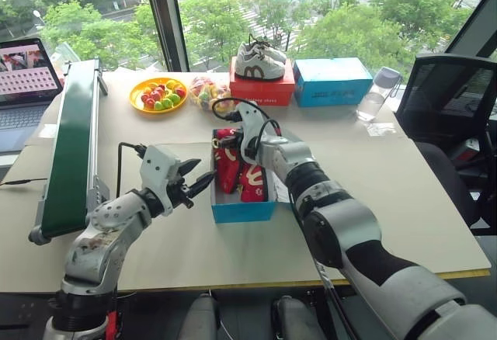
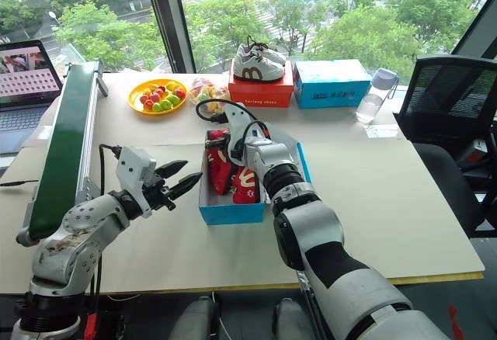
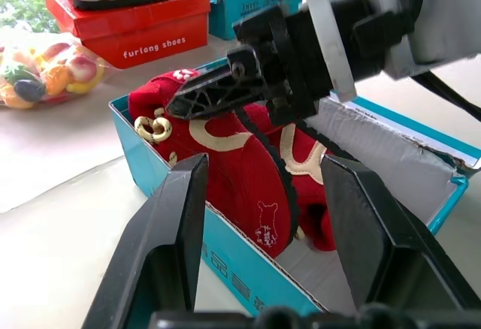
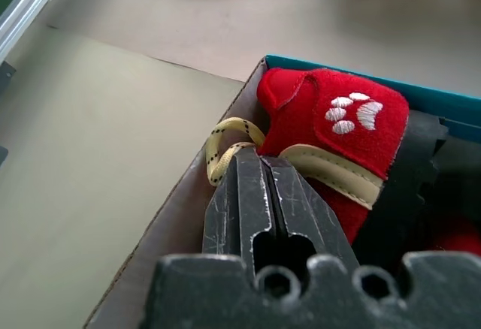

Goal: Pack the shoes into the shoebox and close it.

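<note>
The blue shoebox [image 1: 243, 211] stands open in the middle of the table, its white inside showing. Both red shoes [image 1: 252, 181] lie in it, on their sides, soles facing right; one has a white paw print [image 4: 349, 113] and a yellow lace [image 4: 225, 145]. My right gripper [image 1: 225, 141] is shut and reaches into the far left corner of the box, its tip [image 4: 252, 156] right at the lace loop. My left gripper [image 1: 204, 172] hovers open just left of the box, its fingers [image 3: 180, 194] pointing at the shoes with nothing between them.
At the back stand a red box [image 1: 262, 90] with white sneakers [image 1: 260, 62] on top, a second blue box [image 1: 332, 81], a bottle [image 1: 377, 93], a yellow fruit plate [image 1: 158, 94] and a bag [image 1: 208, 91]. A green conveyor [image 1: 71, 150] runs along the left.
</note>
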Available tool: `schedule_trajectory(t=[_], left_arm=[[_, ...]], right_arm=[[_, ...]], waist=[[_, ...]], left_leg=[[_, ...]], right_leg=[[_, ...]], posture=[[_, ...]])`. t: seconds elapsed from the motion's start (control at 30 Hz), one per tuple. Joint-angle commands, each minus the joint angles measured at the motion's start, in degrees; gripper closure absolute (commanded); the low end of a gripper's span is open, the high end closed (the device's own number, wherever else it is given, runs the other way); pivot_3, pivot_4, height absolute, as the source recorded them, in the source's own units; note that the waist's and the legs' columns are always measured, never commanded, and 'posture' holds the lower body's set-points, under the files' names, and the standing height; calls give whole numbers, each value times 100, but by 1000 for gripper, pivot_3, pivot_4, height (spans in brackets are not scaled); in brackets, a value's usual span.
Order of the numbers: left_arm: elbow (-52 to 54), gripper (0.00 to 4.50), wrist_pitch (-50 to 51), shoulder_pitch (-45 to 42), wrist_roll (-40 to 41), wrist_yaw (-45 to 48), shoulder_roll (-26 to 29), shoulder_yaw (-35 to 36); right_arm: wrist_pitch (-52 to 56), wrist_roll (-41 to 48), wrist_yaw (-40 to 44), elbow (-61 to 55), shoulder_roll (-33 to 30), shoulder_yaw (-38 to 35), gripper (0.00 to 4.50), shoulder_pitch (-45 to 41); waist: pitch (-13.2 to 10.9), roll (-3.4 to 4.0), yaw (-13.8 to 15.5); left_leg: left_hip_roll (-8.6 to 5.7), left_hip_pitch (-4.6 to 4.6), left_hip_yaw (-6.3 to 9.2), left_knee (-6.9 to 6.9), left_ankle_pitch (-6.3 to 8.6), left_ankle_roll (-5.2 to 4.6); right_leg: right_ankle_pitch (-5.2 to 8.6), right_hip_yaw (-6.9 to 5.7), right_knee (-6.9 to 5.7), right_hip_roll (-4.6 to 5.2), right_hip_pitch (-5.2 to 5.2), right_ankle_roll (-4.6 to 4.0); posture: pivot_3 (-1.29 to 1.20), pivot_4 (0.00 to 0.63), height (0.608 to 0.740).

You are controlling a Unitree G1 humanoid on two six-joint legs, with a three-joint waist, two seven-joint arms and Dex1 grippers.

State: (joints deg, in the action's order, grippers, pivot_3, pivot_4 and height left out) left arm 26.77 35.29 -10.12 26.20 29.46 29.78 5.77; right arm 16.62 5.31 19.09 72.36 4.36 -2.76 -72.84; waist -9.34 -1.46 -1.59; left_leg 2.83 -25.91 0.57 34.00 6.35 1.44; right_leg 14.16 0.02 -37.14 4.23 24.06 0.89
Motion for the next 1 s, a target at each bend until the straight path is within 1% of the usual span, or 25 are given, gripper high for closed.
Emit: schedule_trajectory(t=[0.03,0.2,0.43,0.5,0.67,0.73,0.83,0.9,1.0], left_arm=[[317,1983,36,16,98,-76,15,143],[411,1983,97,89,163,-145,29,154],[512,1983,169,155,194,-215,10,156],[530,1983,184,169,208,-228,-1,160],[466,1983,139,160,181,-189,13,170],[413,1983,105,132,169,-160,11,158],[331,1983,66,70,152,-117,-1,120],[250,1983,19,11,127,-66,2,77],[119,1983,-91,-33,61,56,58,50]], right_arm=[[-29,-113,17,262,134,-42,4485,86],[44,-254,192,368,442,35,4485,320],[65,-337,282,363,609,16,4485,430],[95,-297,479,268,547,14,4485,263],[444,-233,1267,-111,284,96,4485,-108],[832,-143,1666,-480,111,120,4485,-220],[1412,-69,1865,-1218,-142,181,4485,-157],[1978,46,1922,-2132,-338,194,4485,66],[3045,384,1831,-3734,-603,25,4485,491]], waist=[[0,0,-8],[1,0,-49],[1,0,-77],[1,0,-78],[0,0,-83],[0,0,-83],[-1,-1,-69],[-1,-1,-48],[-1,-1,-13]], left_leg=[[0,4,-1,0,0,0],[1,26,-10,-3,0,0],[2,53,-20,-10,1,1],[2,62,-21,-12,1,1],[2,64,-22,-12,2,1],[2,62,-23,-13,2,1],[2,37,-25,-12,1,1],[2,21,-25,-9,1,1],[2,4,-25,-6,1,1]], right_leg=[[-1,2,0,0,-2,-1],[-1,14,-1,-2,-16,-1],[0,23,0,-2,-36,0],[0,23,2,-2,-45,1],[4,24,2,-2,-44,6],[3,25,2,-2,-41,5],[0,28,-1,-2,-14,1],[-2,27,-3,-2,0,2],[-2,26,-2,-2,11,3]], posture=[[0,150,740],[0,150,740],[0,150,740],[0,150,740],[0,150,740],[0,150,740],[0,150,740],[0,150,740],[0,150,740]])
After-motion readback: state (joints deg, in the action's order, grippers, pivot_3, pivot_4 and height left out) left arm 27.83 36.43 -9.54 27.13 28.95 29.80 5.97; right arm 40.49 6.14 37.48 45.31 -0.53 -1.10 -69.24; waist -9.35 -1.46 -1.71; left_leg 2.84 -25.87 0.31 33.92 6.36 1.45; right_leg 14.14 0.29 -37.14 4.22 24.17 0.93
